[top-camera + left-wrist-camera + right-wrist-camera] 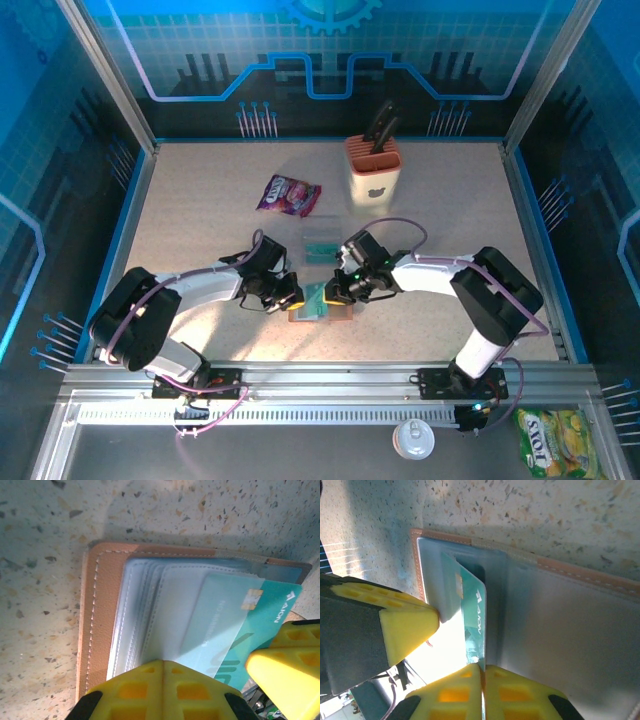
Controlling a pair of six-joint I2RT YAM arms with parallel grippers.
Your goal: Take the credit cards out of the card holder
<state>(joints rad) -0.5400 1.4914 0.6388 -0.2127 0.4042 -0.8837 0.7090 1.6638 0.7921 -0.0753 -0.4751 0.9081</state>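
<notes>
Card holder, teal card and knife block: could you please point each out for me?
card holder (102,625), left wrist view, brown leather border.
teal card (270,625), left wrist view, bare end outside the sleeve.
knife block (373,183), top view, beige front.

Left pincer (291,297) and right pincer (338,290) are crowding the card holder (100,610), a credit card (472,617) sticking out between them; loose cards (320,240), snack packet (288,195) and knife block (373,175) are sitting beyond, desk (190,215) flanks lying open

Left pincer (162,666), right pincer (482,669) closed.
</notes>
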